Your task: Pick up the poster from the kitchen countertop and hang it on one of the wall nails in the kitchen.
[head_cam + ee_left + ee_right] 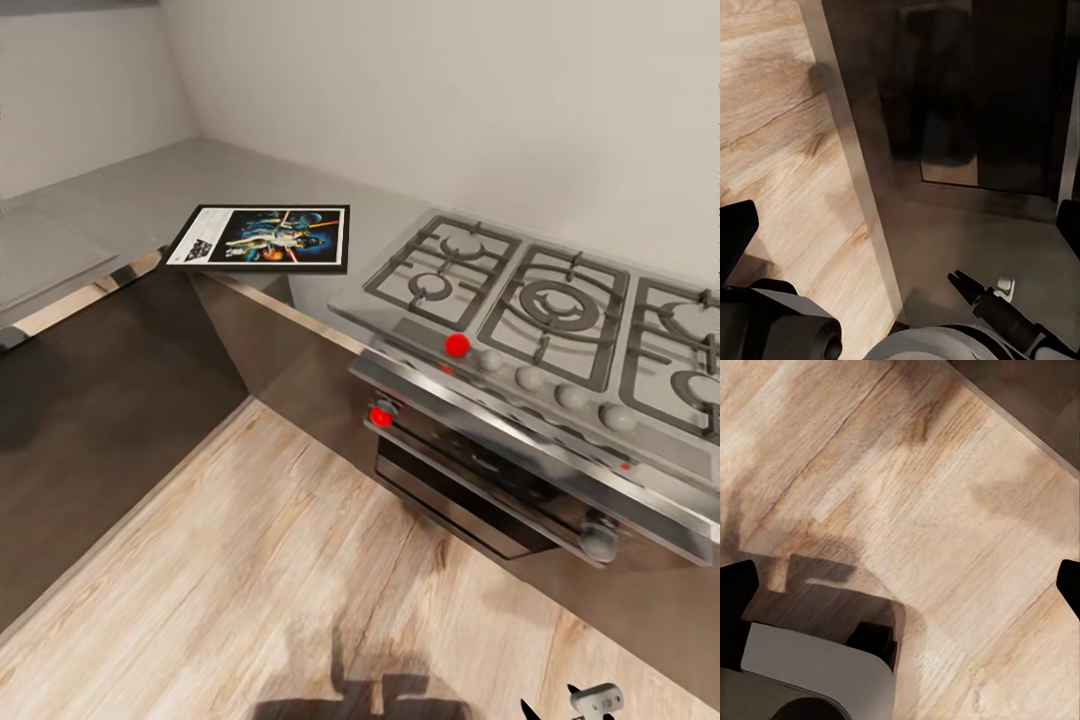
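We are looking down at a kitchen corner from the head view. The poster (258,238) is lying flat on the grey surface (130,195), close to its front edge, near the inner corner of the L shape. Its long axis is running along that front edge, left to right in the picture. The white title strip is sitting at its left end, the end turned away from the hob (545,305), and the coloured artwork is filling the rest toward the hob. The poster is close to the hob, with bare grey surface between them. Nothing is touching it.

Below the hob we are seeing the oven front (480,470) with round knobs, two of them red. The wooden floor (250,560) is spreading in front of the dark cabinet fronts (110,400).

In the left wrist view the left pincer (900,232) is hanging over the border between the floor and a dark glossy cabinet; its two black fingertips (736,229) are showing at opposite edges of the picture, so it is spread wide and holding nothing. In the right wrist view the right pincer (904,585) is hanging over the floor, its fingertips (736,585) also far apart, spread and holding nothing.
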